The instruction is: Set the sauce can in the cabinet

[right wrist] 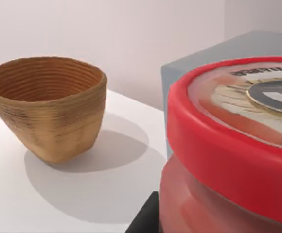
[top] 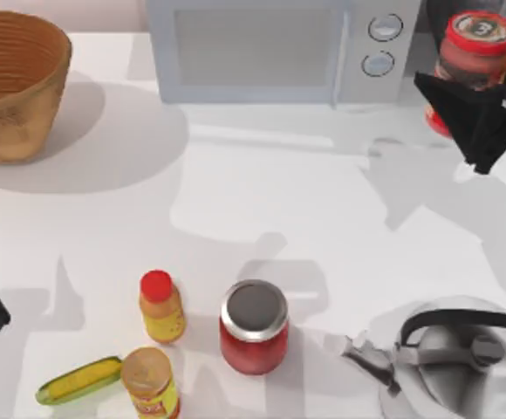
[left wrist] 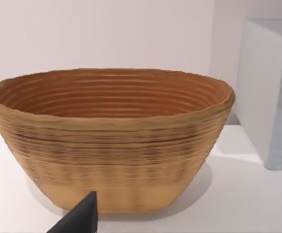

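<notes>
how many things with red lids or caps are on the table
2. The sauce can with its red-rimmed top is at the far right, in the right gripper. The yellow bottle with a red cap stands near the front, beside the silver-lidded jar.

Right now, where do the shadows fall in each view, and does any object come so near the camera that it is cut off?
Top view: the basket casts a soft shadow toward the right, and arm shadows cross the table. Left wrist view: the shadow sits under the basket. Right wrist view: the sauce can, held in the right claw, looms huge and is cut off.
</notes>
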Motion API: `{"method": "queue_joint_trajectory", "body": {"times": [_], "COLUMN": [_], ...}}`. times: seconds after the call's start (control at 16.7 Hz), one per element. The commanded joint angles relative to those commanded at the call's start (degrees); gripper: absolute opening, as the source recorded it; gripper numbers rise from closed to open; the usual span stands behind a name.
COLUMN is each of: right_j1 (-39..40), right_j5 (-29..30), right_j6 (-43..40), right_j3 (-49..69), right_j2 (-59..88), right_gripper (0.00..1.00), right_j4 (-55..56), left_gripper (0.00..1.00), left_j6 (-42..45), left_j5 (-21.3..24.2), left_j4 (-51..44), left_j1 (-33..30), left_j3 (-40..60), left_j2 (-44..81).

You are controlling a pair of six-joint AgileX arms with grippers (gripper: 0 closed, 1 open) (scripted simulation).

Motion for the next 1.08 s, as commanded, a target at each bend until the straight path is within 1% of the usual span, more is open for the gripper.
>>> {"method": "queue_joint_trajectory", "body": {"times": [0.12,0.36,0.6,0.84,0.96,1.08], "right_j1": [-1.80,-2.62,-3.72,-6.87,-8.09,-8.54], "right_j5": [5.08,12.91,24.83,35.10,38.19,39.27], "right_j6": [-0.53,-0.89,-0.82,-1.67,-2.63,-3.16], "right_j3": [-2.79,-8.27,-20.17,-32.68,-36.28,-37.50], "right_j2": [-11.58,-40.12,-62.92,-76.17,-79.19,-80.01], "right_gripper": [0.00,0.00,0.00,0.00,0.00,0.00], "right_j4": [-2.80,-8.58,-20.70,-33.37,-36.96,-38.18], "left_gripper": [1.00,1.00,1.00,1.00,1.00,1.00], "left_j6": [0.00,0.00,0.00,0.00,0.00,0.00], "left_j5": [0.00,0.00,0.00,0.00,0.00,0.00], "left_j4": [0.00,0.00,0.00,0.00,0.00,0.00], "left_j1": [0.00,0.00,0.00,0.00,0.00,0.00], "left_j3": [0.00,0.00,0.00,0.00,0.00,0.00], "left_j2": [0.00,0.00,0.00,0.00,0.00,0.00]}}
